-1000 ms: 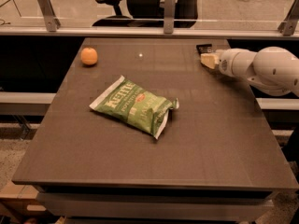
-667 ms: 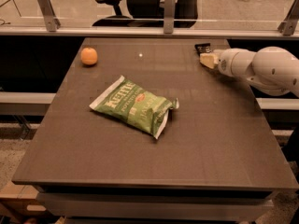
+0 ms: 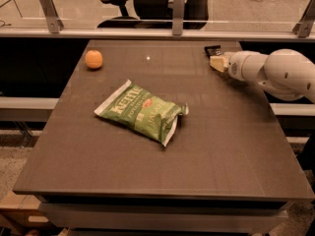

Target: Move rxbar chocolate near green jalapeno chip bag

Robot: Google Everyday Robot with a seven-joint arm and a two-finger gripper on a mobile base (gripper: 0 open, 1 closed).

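Evidently, the tool [image 3: 217,62] was held low over the far right corner of the table [image 3: 231,151], its tip set at the rxbar chocolate [image 3: 212,48], a placing judged suited to taking the bar up. The bar was seen lying flat just beyond the tip, touching it or nearly so; whether the tool was spread or pressed upon it could not be told. The green jalapeno chip bag [image 3: 140,111] was seen mid-table, well apart, with an orange [image 3: 93,59] at far left.
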